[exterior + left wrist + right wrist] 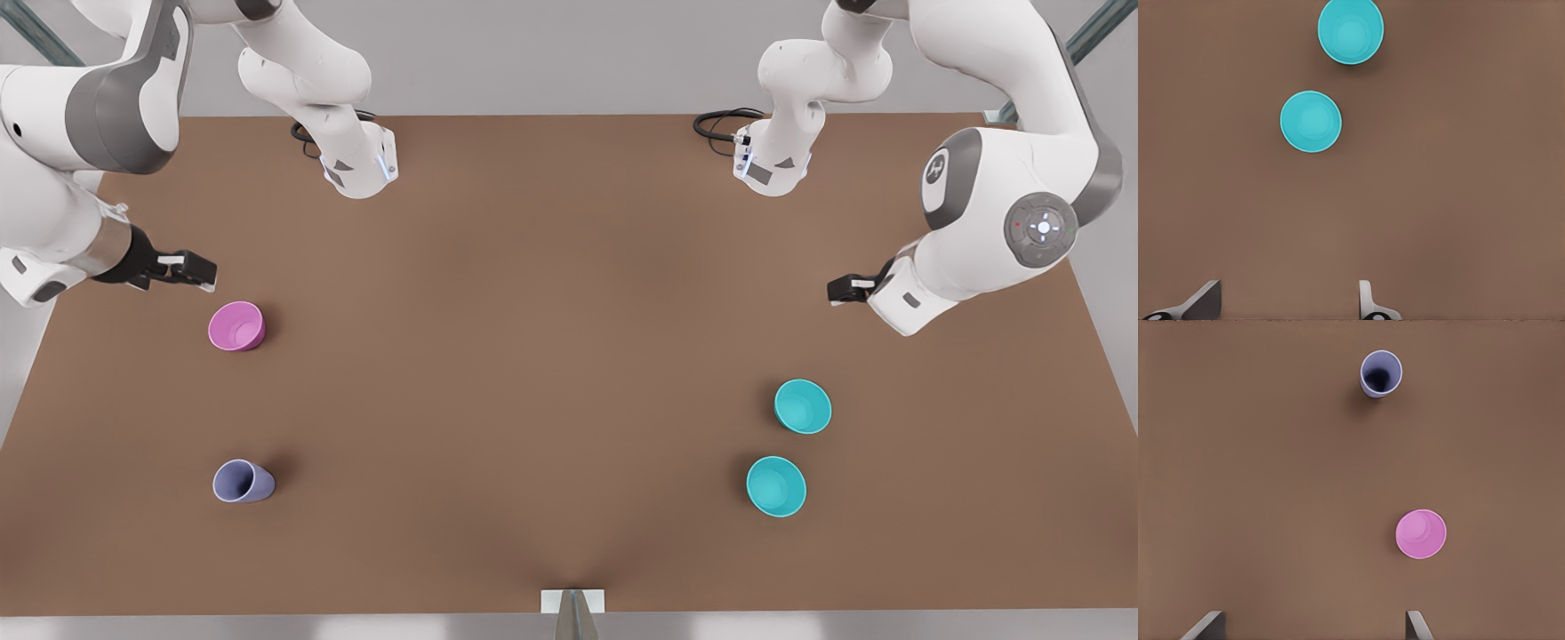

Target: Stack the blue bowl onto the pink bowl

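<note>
Two identical blue bowls stand upright on the table at the front view's right, one (pixel 803 406) (pixel 1311 121) nearer my left gripper and the other (pixel 776 486) (pixel 1351 31) just beyond it. The pink bowl (pixel 236 326) (pixel 1421 534) rests upright at the front view's left. My left gripper (pixel 849 289) (pixel 1285 303) hovers open above the table, short of the blue bowls, holding nothing. My right gripper (pixel 191 271) (pixel 1313 627) is open and empty too, a little short of the pink bowl.
A lavender-blue cup (pixel 242 482) (pixel 1381 373) stands at the front view's lower left, beyond the pink bowl from the right gripper. The brown table (pixel 533 356) is bare between the two groups. Both arm bases (pixel 360 164) (pixel 772 164) sit at the far edge.
</note>
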{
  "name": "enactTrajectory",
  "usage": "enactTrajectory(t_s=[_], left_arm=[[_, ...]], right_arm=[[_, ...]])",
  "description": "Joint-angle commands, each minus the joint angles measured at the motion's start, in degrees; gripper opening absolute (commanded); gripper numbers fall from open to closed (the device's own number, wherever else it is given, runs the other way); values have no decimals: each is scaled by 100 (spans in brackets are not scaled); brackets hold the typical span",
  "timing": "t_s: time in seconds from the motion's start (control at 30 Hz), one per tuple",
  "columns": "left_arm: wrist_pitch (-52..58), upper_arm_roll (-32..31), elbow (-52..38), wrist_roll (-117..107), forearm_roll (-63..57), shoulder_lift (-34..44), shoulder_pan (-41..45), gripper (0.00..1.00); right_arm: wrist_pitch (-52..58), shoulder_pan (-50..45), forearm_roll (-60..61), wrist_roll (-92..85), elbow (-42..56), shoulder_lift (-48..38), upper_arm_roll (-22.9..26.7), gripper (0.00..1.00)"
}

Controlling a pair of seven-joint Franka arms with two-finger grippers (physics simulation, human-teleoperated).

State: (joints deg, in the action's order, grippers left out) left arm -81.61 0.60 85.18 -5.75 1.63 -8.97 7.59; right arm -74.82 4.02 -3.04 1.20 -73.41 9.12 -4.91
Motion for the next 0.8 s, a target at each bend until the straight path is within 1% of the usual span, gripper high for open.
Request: enactTrajectory(t_s=[0.0,0.07,0.1,0.13,0.17,0.23,0.27,0.3,0.37,0.43,0.57,0.63,0.77], left_arm=[[119,-8,-10,-278,4,9,-12,100],[137,-8,-2,-278,4,0,-12,100],[137,1,-2,-278,4,0,-12,100],[137,1,-2,-278,4,0,-12,100],[137,1,-2,-278,4,-8,-12,100],[137,1,-2,-269,4,-70,-12,100],[137,1,-2,-260,4,-79,-21,100],[128,1,-2,-260,-5,-87,-12,100],[119,1,-2,-269,4,-87,-21,100],[119,1,-2,-269,4,-96,-21,100],[119,1,-2,-260,4,-166,-30,100],[119,1,-2,-260,4,-167,-30,100],[119,1,-2,-260,4,-167,-21,100]], right_arm=[[-147,2,14,-129,2,2,-1,100],[-138,54,6,-146,29,19,-1,100],[-138,230,23,-295,-85,37,-1,100],[-112,397,-21,-858,-287,116,8,100],[-296,757,-38,-955,-700,177,8,100],[-1008,1311,-3,-1447,-1412,327,-1,100],[-1552,1548,5,-1474,-1931,336,-1,100],[-2317,1733,14,-1658,-2528,283,-1,100],[-3179,1953,128,-1921,-3073,274,-1,100],[-4056,2137,524,-2194,-3644,292,-1,100],[-5736,2366,550,-2299,-4778,309,-1,100],[-6150,2524,550,-2475,-5043,327,-1,100],[-6273,2806,559,-2660,-5254,353,-1,100]])
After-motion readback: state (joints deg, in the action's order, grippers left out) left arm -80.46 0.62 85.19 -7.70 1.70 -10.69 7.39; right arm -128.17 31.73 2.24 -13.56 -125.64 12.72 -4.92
